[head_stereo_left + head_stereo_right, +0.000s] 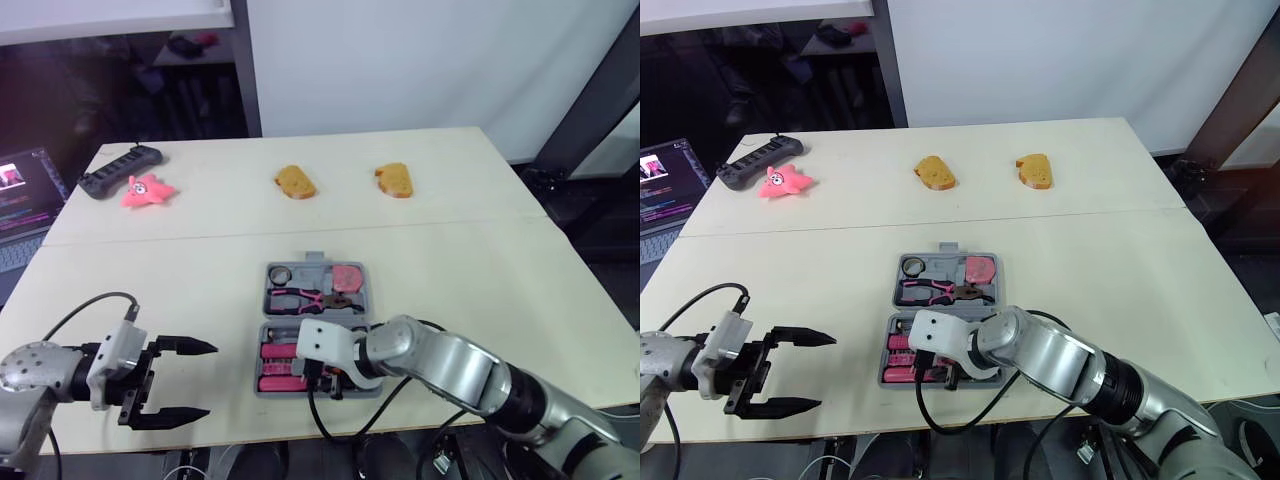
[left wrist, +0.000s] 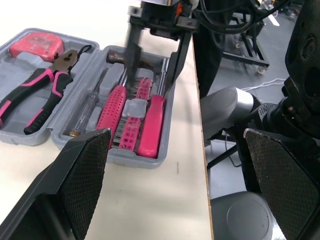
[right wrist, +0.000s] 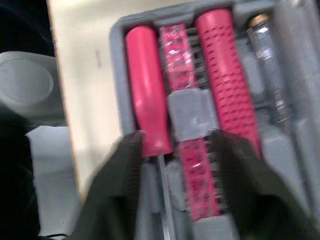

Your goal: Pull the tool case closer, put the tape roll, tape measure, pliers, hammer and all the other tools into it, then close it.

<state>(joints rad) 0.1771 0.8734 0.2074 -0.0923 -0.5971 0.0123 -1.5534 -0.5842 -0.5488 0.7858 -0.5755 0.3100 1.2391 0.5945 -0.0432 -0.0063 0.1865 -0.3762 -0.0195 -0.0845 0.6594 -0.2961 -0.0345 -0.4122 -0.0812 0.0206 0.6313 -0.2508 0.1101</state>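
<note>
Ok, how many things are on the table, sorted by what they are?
Bread slices: 2
Pink toy: 1
Black power strip: 1
Tool case: 1
Total: 5

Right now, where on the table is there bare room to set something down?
Bare: the table right of the tool case, and the strip between it and the bread pieces. Crowded: the case's near half under the right gripper, and front left by the left gripper.
</note>
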